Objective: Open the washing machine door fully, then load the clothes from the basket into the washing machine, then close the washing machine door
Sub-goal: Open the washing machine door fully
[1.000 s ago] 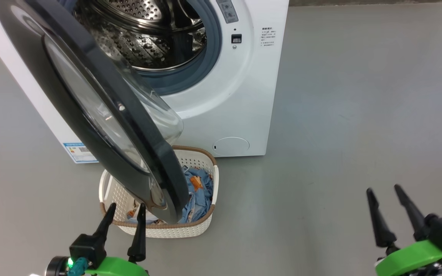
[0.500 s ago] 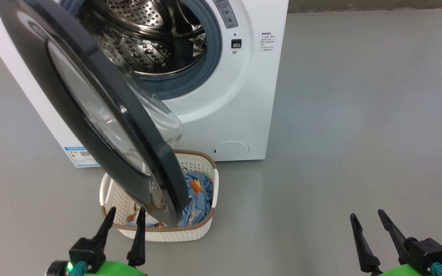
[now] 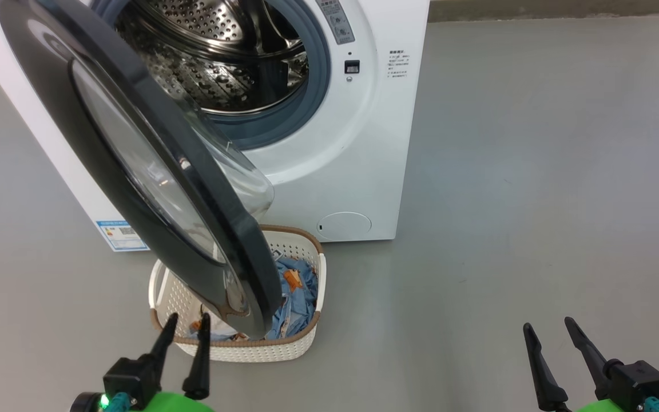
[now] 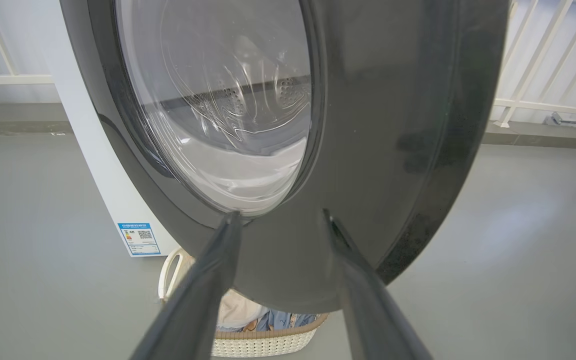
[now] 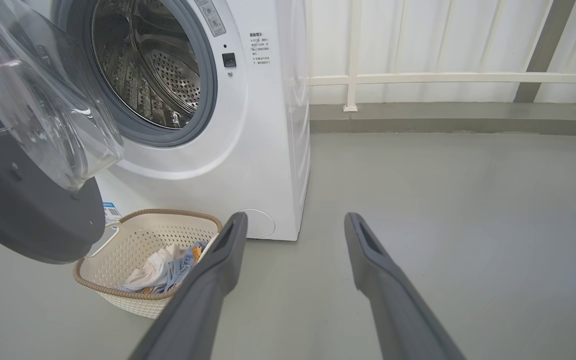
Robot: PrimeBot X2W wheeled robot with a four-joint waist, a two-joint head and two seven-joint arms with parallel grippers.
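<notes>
The white washing machine stands at the upper left with its steel drum exposed. The washing machine door, a black ring around a clear glass bowl, swings out over the basket and hides its left half. The clothes, light blue printed fabric, lie inside; a white cloth lies beside them. My left gripper is open at the basket's near rim, its fingers just short of the door's lower black ring. My right gripper is open over bare floor at the lower right.
A blue energy sticker and a round service flap mark the machine's lower front. Grey floor spreads wide to the right. A white railing and a low kerb run behind the machine.
My left gripper's fingers have drawn somewhat closer together. The right gripper has sunk toward the view's bottom edge. The view has shifted slightly, so the machine sits a bit lower.
</notes>
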